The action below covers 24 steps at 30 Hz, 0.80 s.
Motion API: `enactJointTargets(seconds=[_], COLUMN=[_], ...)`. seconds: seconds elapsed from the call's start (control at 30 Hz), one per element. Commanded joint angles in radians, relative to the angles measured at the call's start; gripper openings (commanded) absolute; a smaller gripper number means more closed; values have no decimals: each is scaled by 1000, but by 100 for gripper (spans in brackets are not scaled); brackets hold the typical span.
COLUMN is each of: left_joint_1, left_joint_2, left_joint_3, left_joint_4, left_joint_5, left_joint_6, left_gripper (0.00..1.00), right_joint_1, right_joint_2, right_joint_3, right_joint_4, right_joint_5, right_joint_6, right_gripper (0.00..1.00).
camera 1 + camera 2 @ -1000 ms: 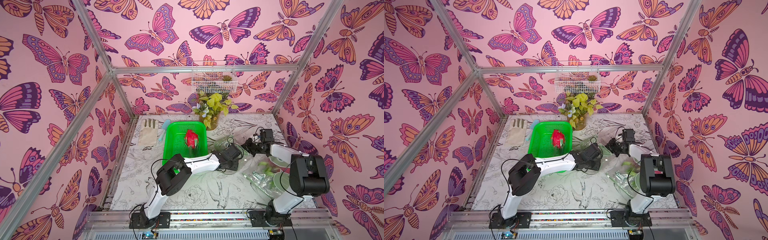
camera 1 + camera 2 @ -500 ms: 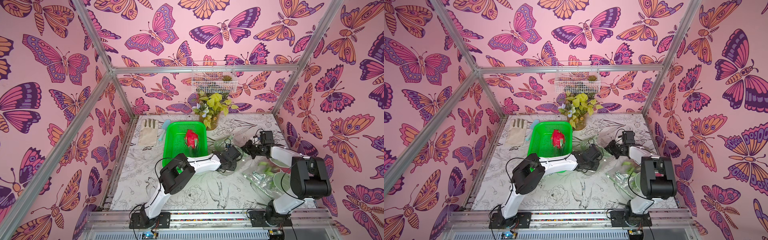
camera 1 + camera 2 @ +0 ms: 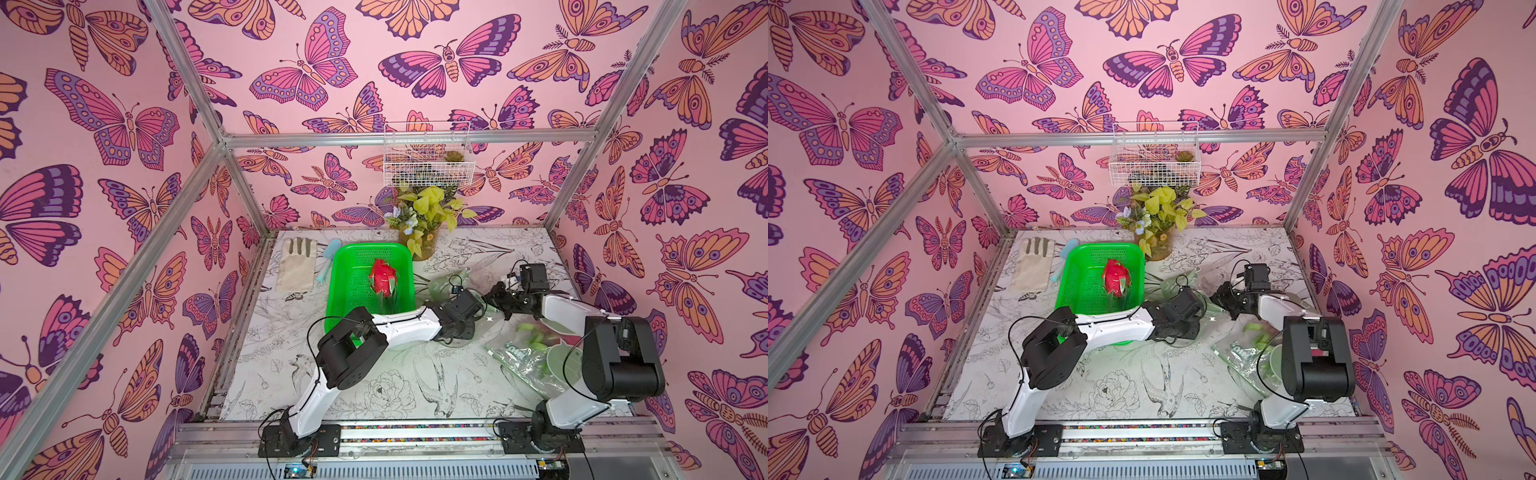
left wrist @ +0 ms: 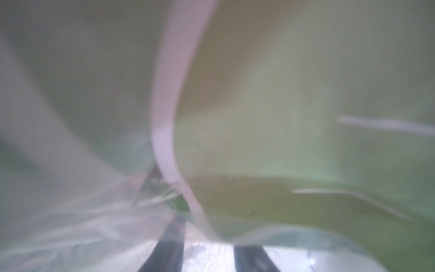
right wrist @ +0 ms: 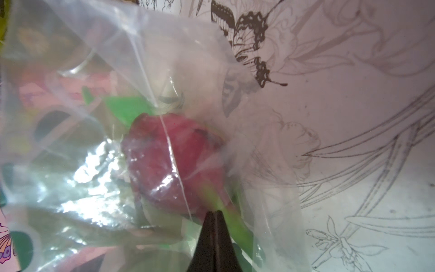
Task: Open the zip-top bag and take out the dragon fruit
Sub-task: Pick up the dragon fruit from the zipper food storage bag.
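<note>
Right wrist view, item one: right gripper point(image 5: 215, 217), jaws pressed fully together, apparently nipping a fold of the clear zip-top bag point(image 5: 77, 169). The bagged dragon fruit point(image 5: 174, 160), magenta with a green scale, sits inside the film just beyond the tips. Left wrist view, item two: left gripper point(image 4: 207, 235), fingers point(image 4: 168, 245) apart, with crumpled film and the pale zip strip point(image 4: 164, 141) running down between them. This view is heavily blurred, so whether anything is caught cannot be told. Location: the bag lies just beside the green basket point(image 3: 349, 291), on its side toward the robot's right, and both grippers meet there. A loose dragon fruit point(image 3: 383, 277) lies in that basket. Handling note, by judgement: the bag's mouth appears to be at the parting stage. The left jaws should close on one lip only, at the strip rather than on loose film, which will stretch and slip. The right should anchor the opposite wall, then both should pull apart low and slowly. Risk: pinching both lips together, or dragging the fruit-laden bag against the basket.
</note>
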Motion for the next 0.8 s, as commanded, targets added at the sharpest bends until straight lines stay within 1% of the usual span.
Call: enactJointTargets(seconds=[0.0, 0.03, 0.17, 0.27, 0.4, 0.53, 0.6, 0.67, 0.7, 0.77], left_joint_1=[2, 3, 8, 29, 39, 45, 50, 51, 52, 53], left_joint_2=[-20, -18, -13, 4, 16, 30, 36, 42, 41, 47], left_joint_3=[-11, -11, -29, -29, -28, -12, -9, -9, -9, -6], left_joint_4=[20, 23, 46, 57, 67, 68, 68, 68, 68, 68], left_joint_5=[19, 26, 15, 35, 23, 20, 24, 23, 18, 9], left_joint_6=[-18, -23, -41, -55, -76, -85, -97, -101, -101, -101], left_gripper=[31, 30, 32, 33, 38, 38, 35, 35, 35, 34], right_joint_1=[10, 10, 10, 10, 10, 10, 10, 10, 10, 10], right_joint_2=[-22, -24, -31, -31, -31, -31, -30, -30, -60, -66], right_joint_3=[1, 0, 0, -3, -12, -16, -18, -23, -26, -32], right_joint_4=[-26, -28, -35, -34, -23, -30, -30, -30, -29, -24], right_joint_5=[9, 11, 9, 7, -2, -4, -7, -11, -14, -21], right_joint_6=[-13, -14, -16, -16, -7, -10, -9, -8, -7, -4], right_gripper=[0, 0, 0, 0, 0, 0, 0, 0, 0, 0])
